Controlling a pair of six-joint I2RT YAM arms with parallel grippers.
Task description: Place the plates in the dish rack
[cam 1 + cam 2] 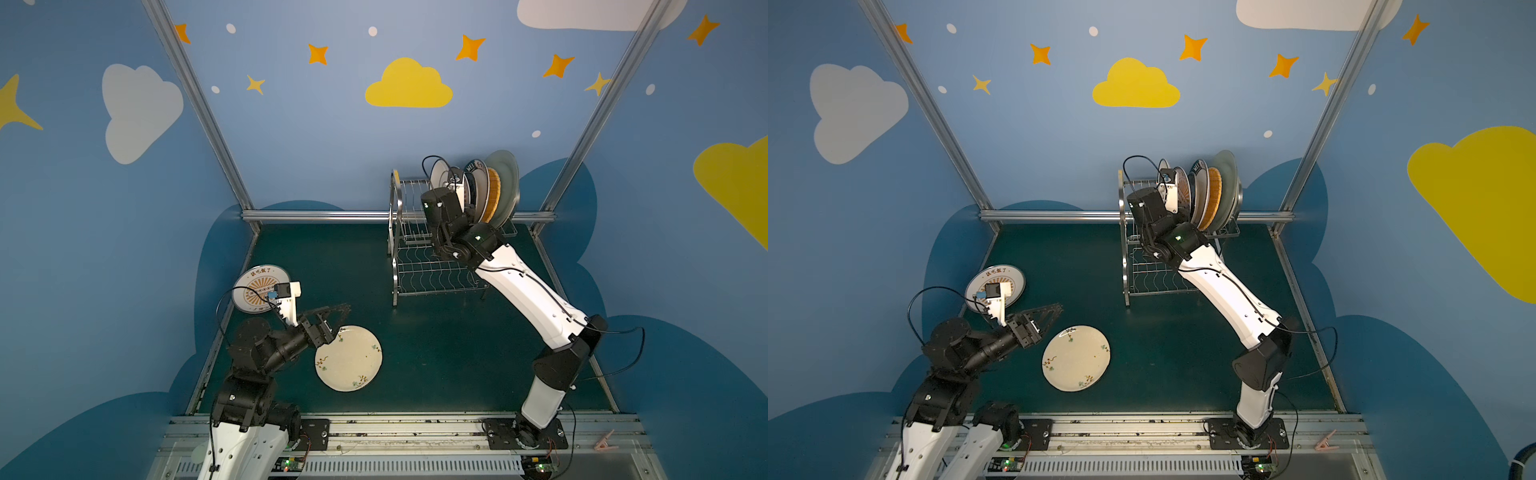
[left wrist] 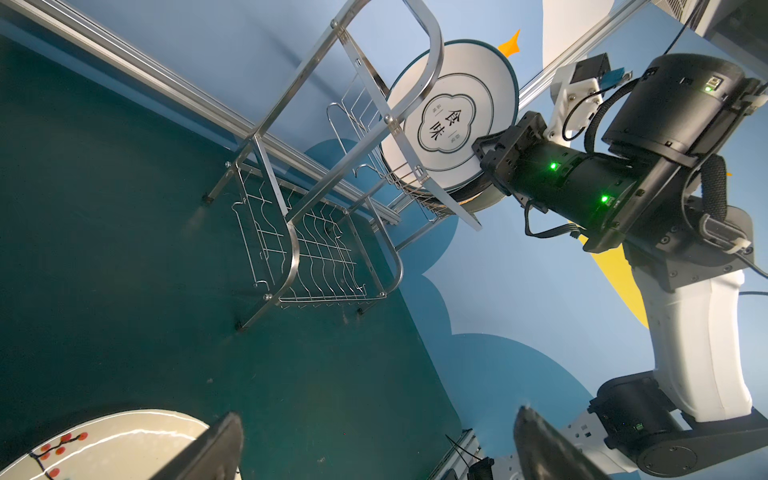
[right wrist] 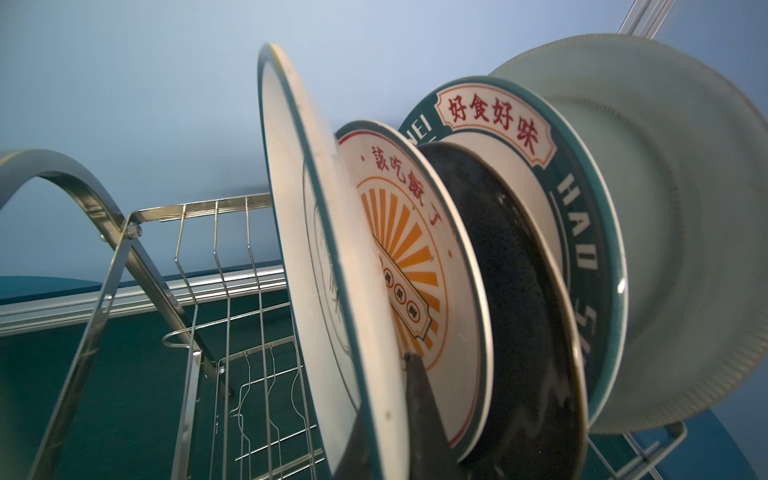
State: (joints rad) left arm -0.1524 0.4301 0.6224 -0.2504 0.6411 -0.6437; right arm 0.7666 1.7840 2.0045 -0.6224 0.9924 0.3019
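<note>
Currently right pincer (image 2: 484, 153) clamped on cloud-emblem plate (image 2: 446, 124), held on edge at upper tier of dish rack (image 1: 394, 232) beside racked plates (image 1: 498, 187); left pincer (image 1: 340, 321) spread wide above desk (image 1: 436, 353), near rim of cream floral plate (image 1: 349, 359) lying flat.

Right arm (image 1: 528, 291): white moulded shells, black joint housings, thin black cable clipped along the shell; two green indicator lights (image 2: 552, 166) on the black forearm. Left arm (image 1: 266, 353): same finish; white camera bracket (image 1: 291, 293) carrying a black camera, blue connector and looped black cable. Black base plates (image 1: 498, 436), screw-fastened, at 5 and 7 o'clock of the table.
</note>
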